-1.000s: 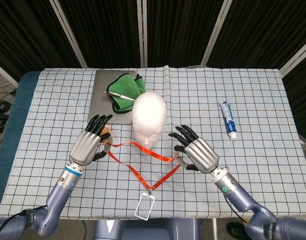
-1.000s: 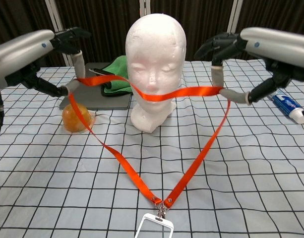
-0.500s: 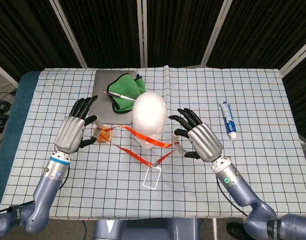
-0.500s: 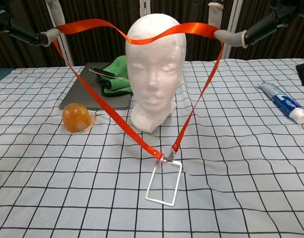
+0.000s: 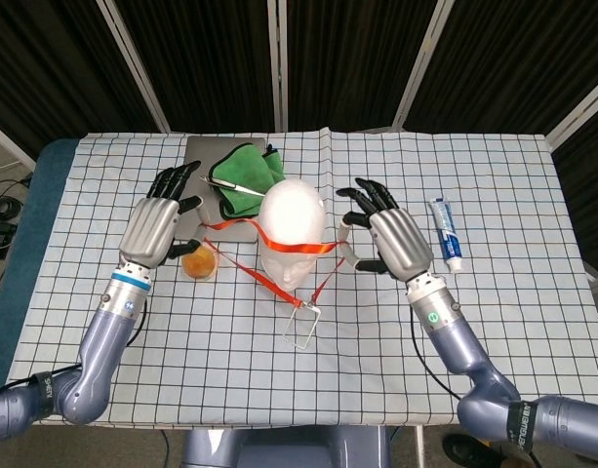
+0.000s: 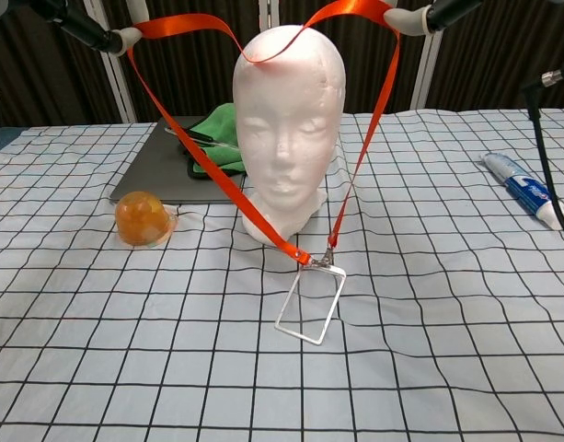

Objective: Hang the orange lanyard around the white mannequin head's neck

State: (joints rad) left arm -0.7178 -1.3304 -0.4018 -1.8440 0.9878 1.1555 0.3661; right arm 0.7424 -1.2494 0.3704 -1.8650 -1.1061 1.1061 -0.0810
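The white mannequin head [image 5: 292,226] stands upright mid-table, facing the robot. The orange lanyard [image 6: 369,110] is stretched wide between my two hands; its back stretch sags in front of the forehead, and both sides run down in front of the face to a clip. The clear badge holder [image 6: 309,302] lies on the cloth just ahead of the base. My left hand [image 5: 160,222] holds the strap to the left of the head, my right hand [image 5: 396,239] to the right. The chest view shows only parts of the hands at the top edge.
A grey slab [image 5: 203,180] behind the head carries a green cloth [image 5: 248,175] and a pen [image 5: 228,184]. An orange dome [image 5: 197,263] sits under my left hand. A toothpaste tube [image 5: 445,232] lies at the right.
Both hands rose and moved back toward the far side. The strap climbed from in front of the face to in front of the forehead, and the badge holder was dragged closer to the base.
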